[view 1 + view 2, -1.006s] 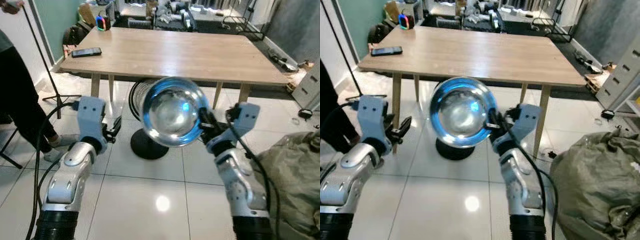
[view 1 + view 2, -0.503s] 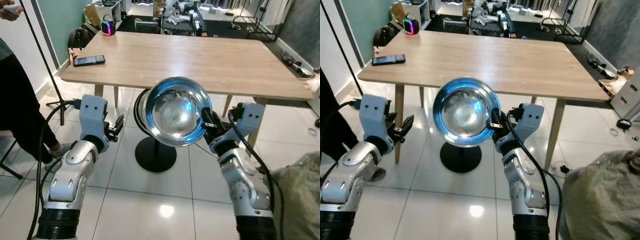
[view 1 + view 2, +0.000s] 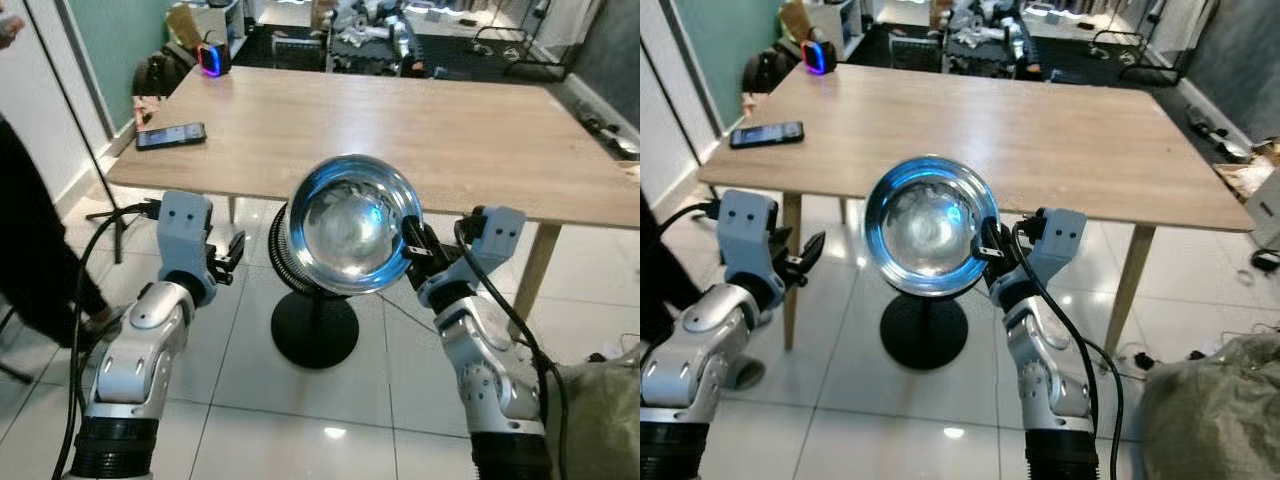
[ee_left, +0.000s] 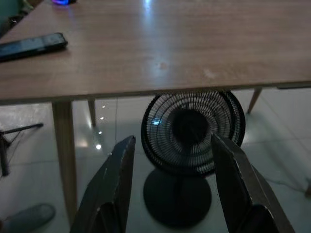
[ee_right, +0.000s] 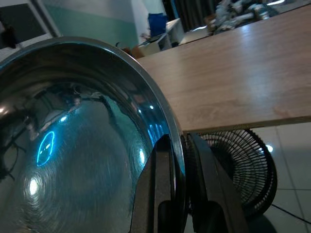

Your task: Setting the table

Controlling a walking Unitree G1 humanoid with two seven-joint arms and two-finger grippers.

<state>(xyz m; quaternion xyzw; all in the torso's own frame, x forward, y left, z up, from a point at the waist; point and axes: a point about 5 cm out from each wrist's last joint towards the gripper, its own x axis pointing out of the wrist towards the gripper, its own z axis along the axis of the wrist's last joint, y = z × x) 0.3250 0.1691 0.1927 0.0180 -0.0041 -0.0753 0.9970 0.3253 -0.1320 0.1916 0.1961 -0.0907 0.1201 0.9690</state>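
A shiny steel bowl (image 3: pixel 352 224) hangs in the air in front of me, tipped so its inside faces my camera. My right gripper (image 3: pixel 412 248) is shut on the bowl's rim, one black finger inside and one outside (image 5: pixel 209 194). The bowl is level with the near edge of the wooden table (image 3: pixel 400 120), short of it. My left gripper (image 3: pixel 232 255) is held up at my left, open and holding nothing, its two black fingers (image 4: pixel 116 184) pointing at the table edge.
A black phone (image 3: pixel 171 135) lies on the table's left side and a glowing speaker (image 3: pixel 210 57) at its far left corner. A black floor fan (image 4: pixel 192 131) stands under the table. A person's dark clothing (image 3: pixel 30 240) is at far left. A grey-green bag (image 3: pixel 1215 410) lies at lower right.
The whole view has shifted as I came nearer the table, which now looms larger. The bowl stays in my right gripper, held the same way. The left gripper is unchanged.
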